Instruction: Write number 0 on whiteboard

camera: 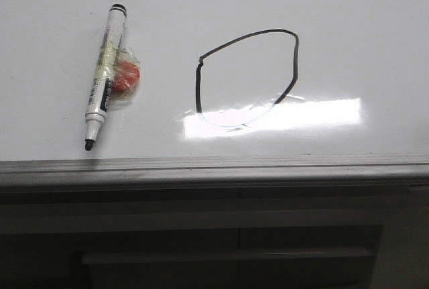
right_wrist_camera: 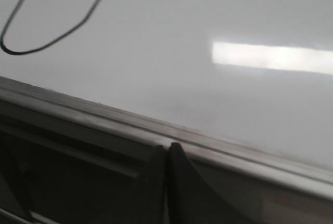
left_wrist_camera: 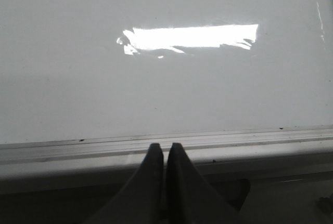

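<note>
A white marker (camera: 105,78) with a black tip lies flat on the left part of the whiteboard (camera: 375,47), uncapped, its tip pointing toward the near edge and its black end toward the far side. A small lump of orange-red stuff in clear wrap (camera: 125,76) sits touching the marker's right side, about midway along the barrel. Below the board's grey metal edge strip (camera: 268,165) stands dark grey panelled furniture (camera: 228,235). A bright rectangular glare (camera: 315,114) lies across the board's near part and washes out the lower stretch of the drawn line.

The number 0 (camera: 295,54) is drawn near the middle of the board, to the right of the marker and well apart from it: a thin black lopsided loop, angular at its far right corner. Nothing covers it.

No arm shows in the front view. In the left wrist view the left gripper (left_wrist_camera: 165,154) hangs over the edge strip at the board's near side, fingertips pressed together on nothing; only bare board and glare lie beyond it. In the right wrist view the right gripper (right_wrist_camera: 166,154) also hangs at the near edge strip, seen at a slant, fingertips together and empty, with the loop well away on the board, beyond and to its left
</note>
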You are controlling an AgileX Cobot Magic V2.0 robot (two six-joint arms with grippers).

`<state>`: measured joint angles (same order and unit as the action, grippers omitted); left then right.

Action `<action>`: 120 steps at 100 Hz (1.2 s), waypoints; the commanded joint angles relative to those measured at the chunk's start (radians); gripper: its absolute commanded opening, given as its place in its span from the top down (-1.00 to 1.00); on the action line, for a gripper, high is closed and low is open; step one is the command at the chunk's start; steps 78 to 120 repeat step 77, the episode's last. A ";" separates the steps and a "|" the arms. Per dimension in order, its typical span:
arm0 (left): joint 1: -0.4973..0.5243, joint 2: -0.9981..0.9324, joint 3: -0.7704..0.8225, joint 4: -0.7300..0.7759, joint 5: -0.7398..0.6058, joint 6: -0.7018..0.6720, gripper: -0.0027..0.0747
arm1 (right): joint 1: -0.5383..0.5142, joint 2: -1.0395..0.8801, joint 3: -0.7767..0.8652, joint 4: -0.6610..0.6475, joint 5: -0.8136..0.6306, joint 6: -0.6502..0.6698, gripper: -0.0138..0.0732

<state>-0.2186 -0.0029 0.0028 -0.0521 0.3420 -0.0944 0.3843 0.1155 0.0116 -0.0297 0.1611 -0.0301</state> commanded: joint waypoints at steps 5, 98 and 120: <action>0.003 -0.029 0.034 -0.018 -0.032 -0.002 0.98 | -0.072 -0.139 0.012 -0.051 0.142 0.056 0.82; 0.003 -0.029 0.034 -0.024 -0.027 -0.002 0.98 | -0.111 -0.144 0.012 -0.062 0.132 0.054 0.82; 0.003 -0.029 0.034 -0.024 -0.027 -0.002 0.98 | -0.111 -0.144 0.012 -0.062 0.132 0.054 0.82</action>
